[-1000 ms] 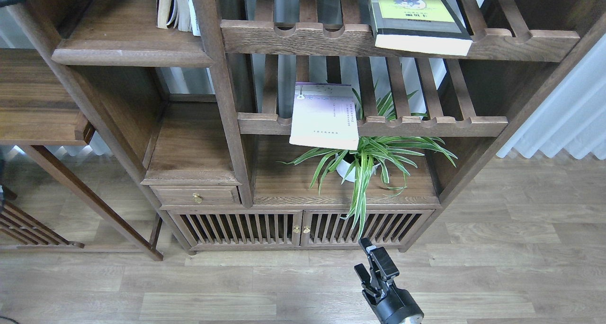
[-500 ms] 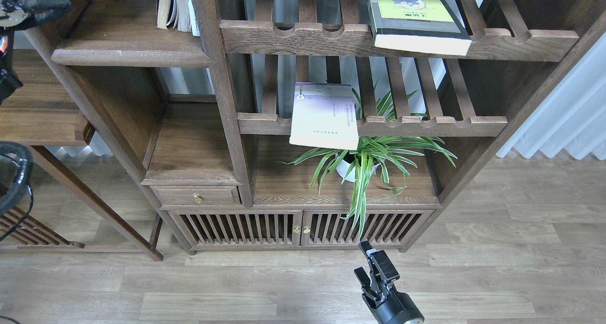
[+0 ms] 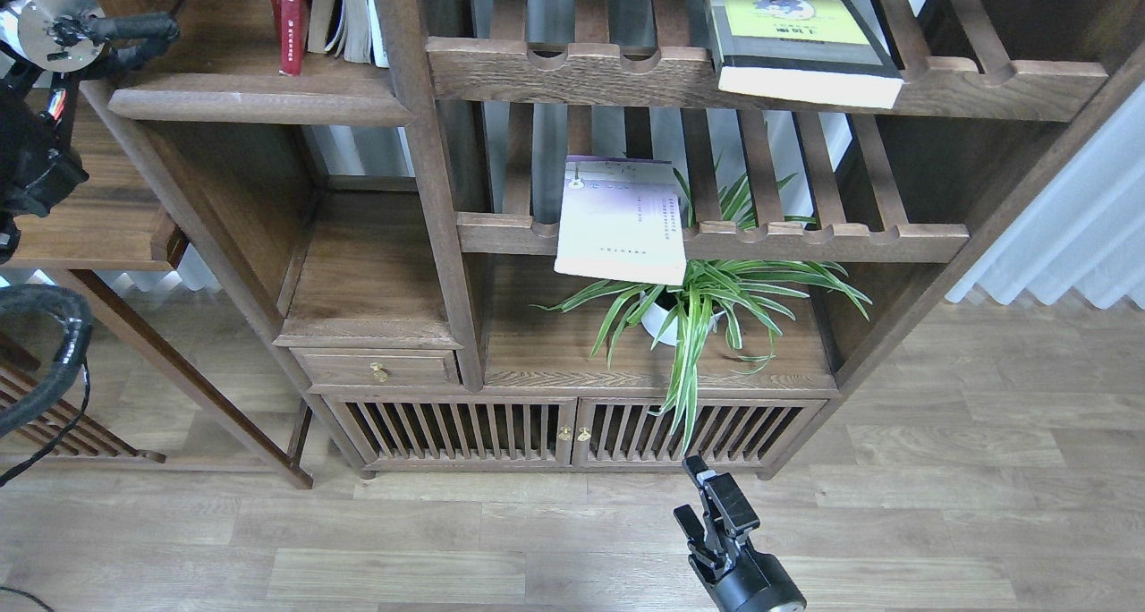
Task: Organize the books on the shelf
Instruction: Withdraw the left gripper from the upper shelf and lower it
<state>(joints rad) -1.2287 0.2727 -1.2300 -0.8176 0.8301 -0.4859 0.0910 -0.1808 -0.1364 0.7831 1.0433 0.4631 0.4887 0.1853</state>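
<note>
The red book (image 3: 291,17) stands upright on the solid dark-brown shelf (image 3: 259,102) at the top left, beside several pale upright books (image 3: 344,12). The lavender-white book (image 3: 620,218) lies flat on the middle slatted rack and overhangs its front rail. The thick yellow-green book (image 3: 796,39) lies flat on the upper slatted rack. My left gripper (image 3: 154,39) is at the far left, level with the shelf and left of the red book; its fingers are apart and empty. My right gripper (image 3: 687,488) hangs low over the floor, open and empty.
A potted spider plant (image 3: 689,312) stands under the lavender book. A small drawer (image 3: 376,368) and slatted cabinet doors (image 3: 572,429) lie below. A side table (image 3: 80,218) stands at the left. White curtains (image 3: 1064,227) hang at the right.
The red book has come down into view and now stands upright on the solid shelf. My left arm has moved in and to the right. The right gripper has not moved.
</note>
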